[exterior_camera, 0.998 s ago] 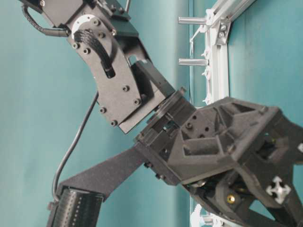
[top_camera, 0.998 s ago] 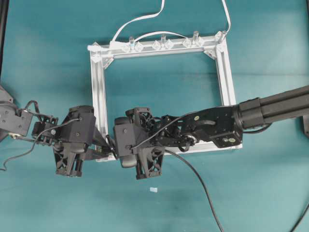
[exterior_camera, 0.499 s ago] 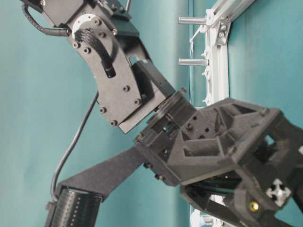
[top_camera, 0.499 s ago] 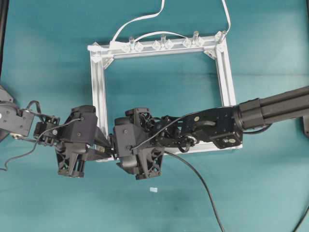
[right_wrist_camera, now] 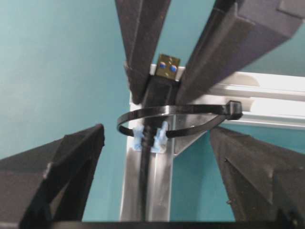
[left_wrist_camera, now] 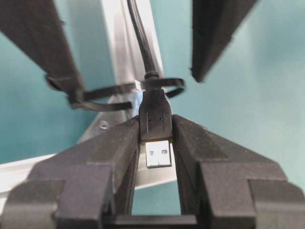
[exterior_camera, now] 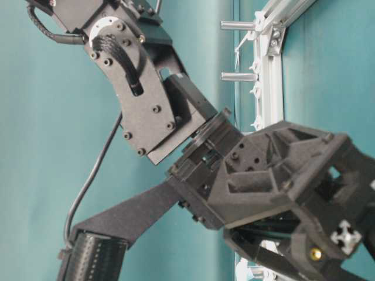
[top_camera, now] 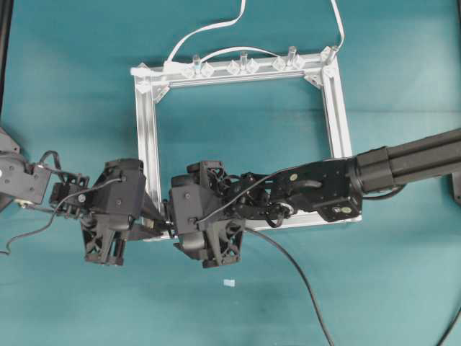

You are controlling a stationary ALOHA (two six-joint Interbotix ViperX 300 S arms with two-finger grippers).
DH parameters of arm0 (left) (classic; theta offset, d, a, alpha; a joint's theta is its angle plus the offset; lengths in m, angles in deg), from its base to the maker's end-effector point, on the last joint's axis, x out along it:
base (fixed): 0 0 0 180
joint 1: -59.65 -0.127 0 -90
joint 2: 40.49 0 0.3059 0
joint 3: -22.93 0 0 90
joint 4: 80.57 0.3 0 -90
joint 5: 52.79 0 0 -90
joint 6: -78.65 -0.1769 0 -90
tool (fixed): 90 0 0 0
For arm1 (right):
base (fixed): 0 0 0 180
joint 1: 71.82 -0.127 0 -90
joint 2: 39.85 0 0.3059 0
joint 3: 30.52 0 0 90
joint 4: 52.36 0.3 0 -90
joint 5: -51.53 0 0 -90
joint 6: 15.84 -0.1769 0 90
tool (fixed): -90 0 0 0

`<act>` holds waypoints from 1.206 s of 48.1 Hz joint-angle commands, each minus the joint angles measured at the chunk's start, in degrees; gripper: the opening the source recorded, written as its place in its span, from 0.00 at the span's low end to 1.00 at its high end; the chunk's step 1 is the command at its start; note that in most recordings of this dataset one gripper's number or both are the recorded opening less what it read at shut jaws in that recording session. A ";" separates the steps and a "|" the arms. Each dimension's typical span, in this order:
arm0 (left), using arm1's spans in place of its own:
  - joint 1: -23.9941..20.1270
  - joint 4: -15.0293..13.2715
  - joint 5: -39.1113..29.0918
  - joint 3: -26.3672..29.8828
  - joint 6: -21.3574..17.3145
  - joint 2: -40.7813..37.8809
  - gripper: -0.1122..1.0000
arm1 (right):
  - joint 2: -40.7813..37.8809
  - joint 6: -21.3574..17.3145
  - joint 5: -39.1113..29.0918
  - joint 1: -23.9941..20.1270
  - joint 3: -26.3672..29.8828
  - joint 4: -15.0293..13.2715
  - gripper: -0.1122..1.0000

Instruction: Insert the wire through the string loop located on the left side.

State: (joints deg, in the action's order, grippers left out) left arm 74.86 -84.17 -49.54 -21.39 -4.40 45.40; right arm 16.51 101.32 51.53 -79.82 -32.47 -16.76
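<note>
- Two grippers meet at the lower left corner of a metal frame [top_camera: 148, 122] on a teal worktop [top_camera: 72, 86].
- Left gripper [left_wrist_camera: 157, 143] is clamped on the wire's [left_wrist_camera: 138, 33] black plug [left_wrist_camera: 155, 117], silver tip pointing toward its wrist camera.
- Wire passes through the string loop [right_wrist_camera: 176, 119], which has blue tape [right_wrist_camera: 151, 137] at its base on the frame.
- Right gripper [right_wrist_camera: 155, 157] stands wide open around the loop, holding nothing.

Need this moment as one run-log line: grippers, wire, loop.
left gripper: shut on wire plug | right gripper: open, straddling wire | string loop: wire passes through | frame: under loop
</note>
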 commanded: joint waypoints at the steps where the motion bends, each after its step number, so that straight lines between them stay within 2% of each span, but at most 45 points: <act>1: 0.97 0.00 -0.44 -0.09 0.44 1.93 0.30 | 2.55 0.00 0.44 -0.26 0.09 -0.09 0.91; 7: 1.05 -0.09 -1.49 -1.67 1.14 4.04 0.30 | 2.90 0.00 0.44 -0.26 -0.62 -0.18 0.91; 13: 1.23 -0.09 -2.55 -3.87 4.57 6.68 0.30 | 3.08 0.00 0.53 -0.26 -0.88 -0.18 0.91; 27: 2.64 -0.09 -5.36 -8.17 8.26 13.54 0.30 | 3.08 0.00 0.70 -0.26 -0.88 -0.18 0.91; 48: 3.08 -0.09 -13.89 -13.18 8.44 24.52 0.30 | 3.08 0.00 0.70 -0.35 -0.88 -0.09 0.90; 58: 3.08 -0.18 -18.90 -13.36 8.17 26.54 0.30 | 3.08 0.00 0.70 -0.35 -0.88 -0.18 0.90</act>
State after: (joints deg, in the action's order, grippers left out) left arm 77.67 -84.26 -67.38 -35.36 3.68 71.59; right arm 16.68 101.32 51.79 -79.91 -33.88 -16.76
